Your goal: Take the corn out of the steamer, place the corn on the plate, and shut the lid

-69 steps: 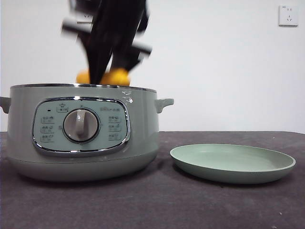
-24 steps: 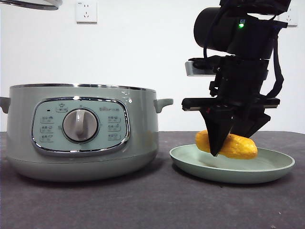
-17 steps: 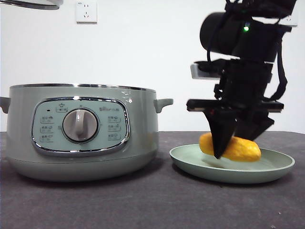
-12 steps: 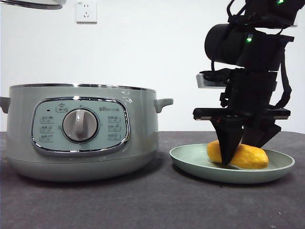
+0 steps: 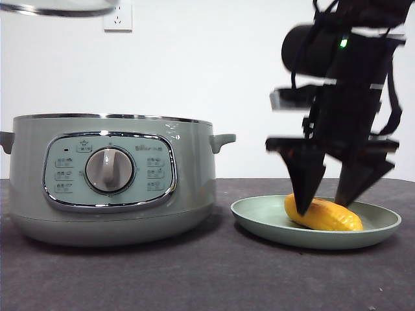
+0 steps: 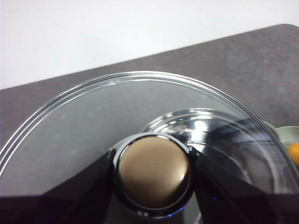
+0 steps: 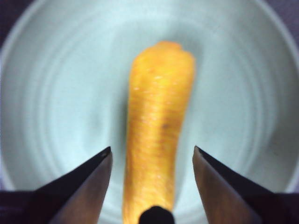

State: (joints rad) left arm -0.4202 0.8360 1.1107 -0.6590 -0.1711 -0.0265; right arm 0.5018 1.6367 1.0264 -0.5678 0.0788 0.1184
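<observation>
**Corn on the plate, lid held aloft**

While the corn (image 5: 323, 216) lies on its side in the plate (image 5: 259, 220), the right tool (image 5: 329, 194) hangs just above it with its two black jaws spread wide — one on each side of the cob, neither touching it. From the right wrist view the corn (image 7: 156, 135) runs lengthwise between the two jaws, resting on the pale green floor of the plate (image 7: 56, 93), with clear gaps of plate showing between the cob and each jaw of the right tool (image 7: 152, 161).

Beside the plate stands the steamer (image 5: 110, 178), upright on the dark table (image 5: 214, 278), its grey dial facing the front camera and its top uncovered. Steamer and plate sit near each other but do not touch.

High at the upper left corner of the front view, the chrome rim of the lid (image 5: 55, 8) shows, well above the steamer. From the left wrist view the left tool (image 6: 153, 175) is clamped on the knob of the lid (image 6: 93, 121) — a jaw pressed against each side of it — and the glass hangs level, with the dark table visible through it. A sliver of orange from the corn (image 6: 295, 151) shows at the edge of that view.

A wall socket (image 5: 118, 18) sits on the white wall behind.
</observation>
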